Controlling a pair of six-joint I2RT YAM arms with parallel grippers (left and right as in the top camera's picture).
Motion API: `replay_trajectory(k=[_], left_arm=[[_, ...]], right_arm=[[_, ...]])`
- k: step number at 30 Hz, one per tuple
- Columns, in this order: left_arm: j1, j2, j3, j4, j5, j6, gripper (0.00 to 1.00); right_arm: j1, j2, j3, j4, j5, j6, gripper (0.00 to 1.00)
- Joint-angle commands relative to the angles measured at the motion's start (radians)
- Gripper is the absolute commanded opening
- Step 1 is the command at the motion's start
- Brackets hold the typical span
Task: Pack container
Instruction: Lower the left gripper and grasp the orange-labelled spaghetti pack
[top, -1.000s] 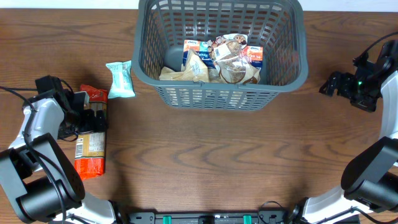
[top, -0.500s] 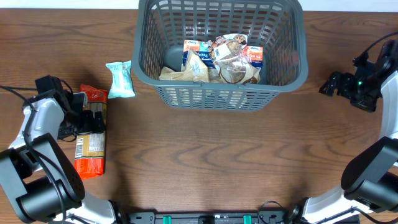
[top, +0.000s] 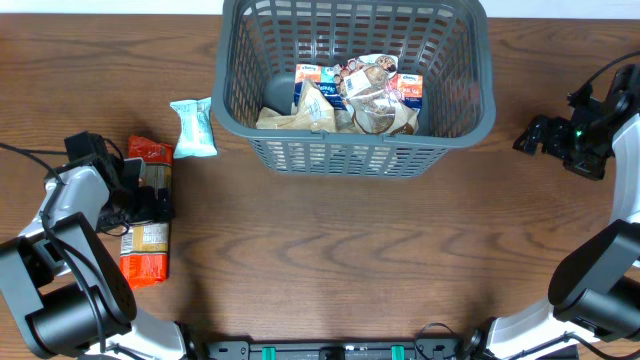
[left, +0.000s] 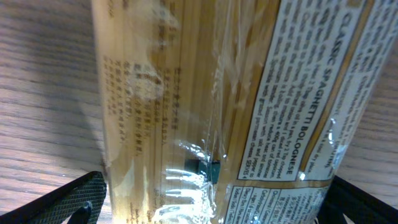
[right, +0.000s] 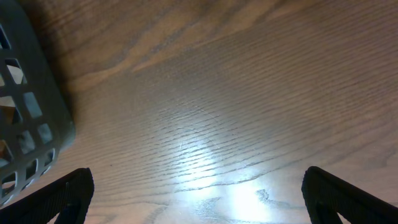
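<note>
basket (top: 350, 155): dk grey, slotted | spaghetti pkt (top: 146, 242): orange/clear | snack pkt (top: 194, 128): teal | table (top: 330, 255): brown woodgrain

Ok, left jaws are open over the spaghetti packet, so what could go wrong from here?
1. The long clear-film spaghetti packet is glossy and lies under the open jaws of the left gripper; a squeeze may slip or snap strands.
2. Its length could catch the rim of the dark grey slotted plastic basket, already holding snack packs.
3. The small teal snack packet lies near the path and may get knocked.
</note>
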Motion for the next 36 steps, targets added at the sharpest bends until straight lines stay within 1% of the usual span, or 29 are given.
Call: replay_trajectory(k=[1,4,6,9,10,11,12,13,15,18,23,24,27,28,30,34,36], left_arm=[[0.000,0.010,-0.010,-0.001,-0.008,0.012,0.97],[0.000,0.010,-0.010,-0.005,-0.008,-0.002,0.88],[0.000,0.010,-0.010,-0.006,-0.007,-0.006,0.77],[0.000,0.010,-0.010,-0.017,-0.007,-0.011,0.66],[0.000,0.010,-0.010,-0.018,-0.007,-0.026,0.64],[0.000,0.010,-0.010,-0.019,-0.007,-0.037,0.59],[0.000,0.010,-0.010,-0.020,-0.007,-0.048,0.56],[0.000,0.010,-0.010,-0.021,-0.007,-0.057,0.52],[0.000,0.010,-0.010,-0.021,-0.007,-0.079,0.38],[0.000,0.010,-0.010,-0.028,0.006,-0.077,0.30],[0.000,0.010,-0.010,-0.036,0.023,-0.077,0.31],[0.000,0.010,-0.010,-0.039,0.023,-0.077,0.37],[0.000,0.009,-0.009,-0.043,0.023,-0.078,0.45],[0.000,0.009,-0.009,-0.043,0.023,-0.078,0.45],[0.000,0.007,-0.009,-0.043,0.023,-0.079,0.43],[0.000,-0.007,-0.005,-0.043,0.023,-0.082,0.31],[0.000,-0.016,-0.004,-0.043,0.023,-0.082,0.30]], right_arm=[[-0.002,0.003,-0.005,-0.002,-0.009,-0.012,0.99],[-0.002,0.003,-0.005,-0.003,-0.009,-0.012,0.99],[-0.002,0.003,-0.005,-0.003,-0.009,-0.012,0.99],[-0.002,0.003,-0.005,-0.003,-0.009,-0.013,0.99],[-0.002,0.003,-0.005,-0.003,-0.009,-0.013,0.99],[-0.002,0.003,-0.005,-0.003,-0.009,-0.012,0.99],[-0.002,0.003,-0.005,-0.003,-0.009,-0.012,0.99],[-0.002,0.003,-0.005,-0.003,-0.009,-0.012,0.99],[-0.002,0.003,-0.005,-0.003,-0.009,-0.012,0.99],[-0.002,0.003,-0.005,-0.003,-0.009,-0.012,0.99],[-0.002,0.003,-0.005,-0.003,-0.009,-0.012,0.99],[-0.002,0.003,-0.005,-0.003,-0.009,-0.012,0.99],[-0.002,0.003,-0.005,-0.003,-0.009,-0.012,0.99],[-0.002,0.003,-0.005,-0.003,-0.009,-0.012,0.99],[-0.002,0.003,-0.005,-0.003,-0.009,-0.012,0.99],[-0.002,0.003,-0.005,-0.003,-0.009,-0.012,0.99],[-0.002,0.003,-0.005,-0.003,-0.009,-0.012,0.99]])
